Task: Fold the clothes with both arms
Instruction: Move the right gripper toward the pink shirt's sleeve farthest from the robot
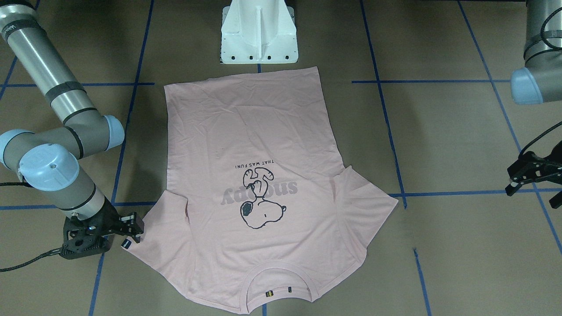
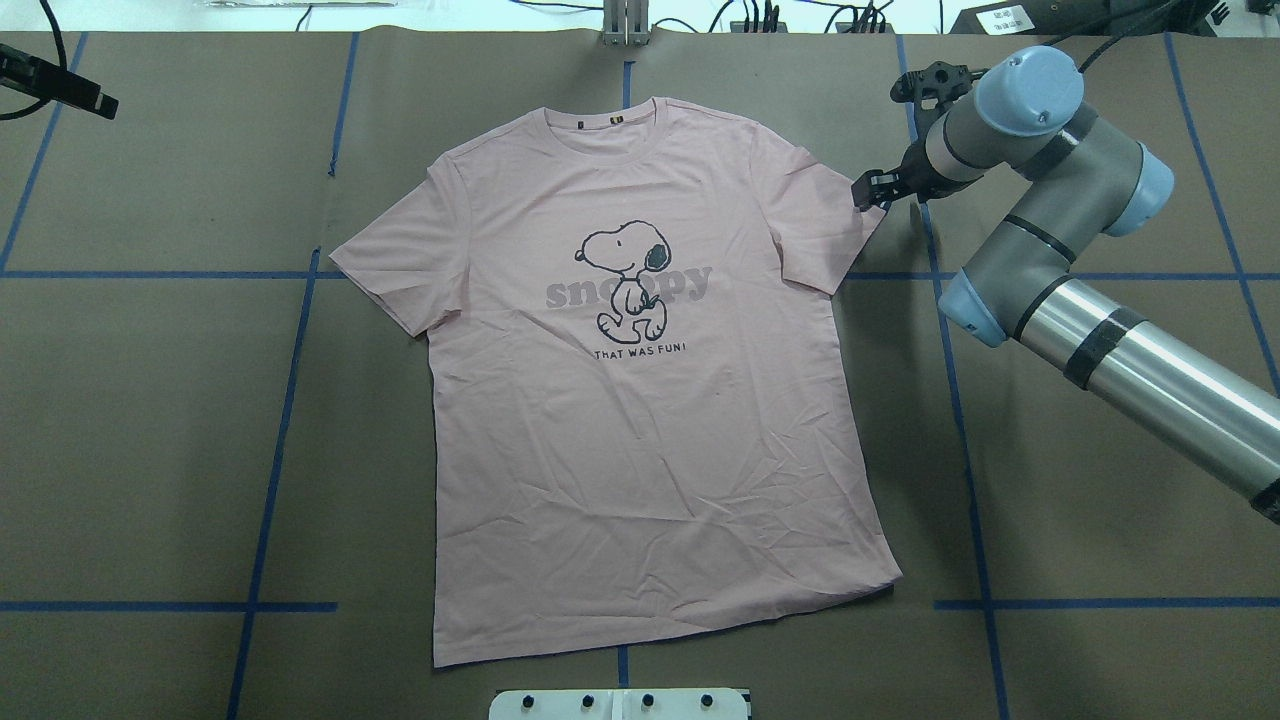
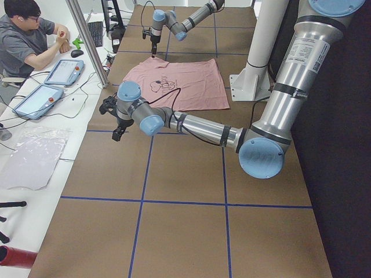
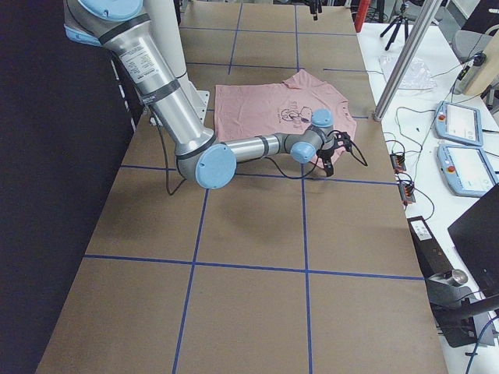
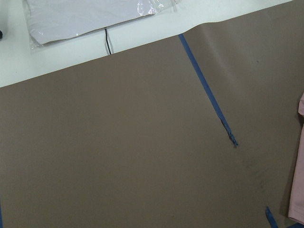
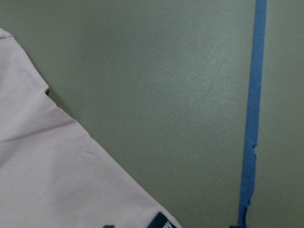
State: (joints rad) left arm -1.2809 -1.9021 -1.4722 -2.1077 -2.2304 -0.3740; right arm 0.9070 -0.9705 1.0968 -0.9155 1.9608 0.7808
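Both grippers stand released: right gripper (image 1: pixel 134 228) at the sleeve (image 1: pixel 153 239) edge of the T-shirt (image 1: pixel 263 131), spread flat on the table (image 1: pixel 439 131); left gripper (image 1: pixel 513 180) well apart. Judged step: grasp approach; next, clamp the sleeve hem.

The pink T-shirt (image 3: pixel 182 87) lies flat on the brown worktop (image 3: pixel 185 231). The left pincer (image 3: pixel 111 121) hangs near the worktop's edge. The right pincer (image 3: pixel 153 53) points down beside the shirt.

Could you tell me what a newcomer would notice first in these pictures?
The pink T-shirt lies flat, print up, at the centre, and catches the eye first. Next comes the right pincer at its sleeve edge, while the left pincer hangs well clear of the other sleeve.
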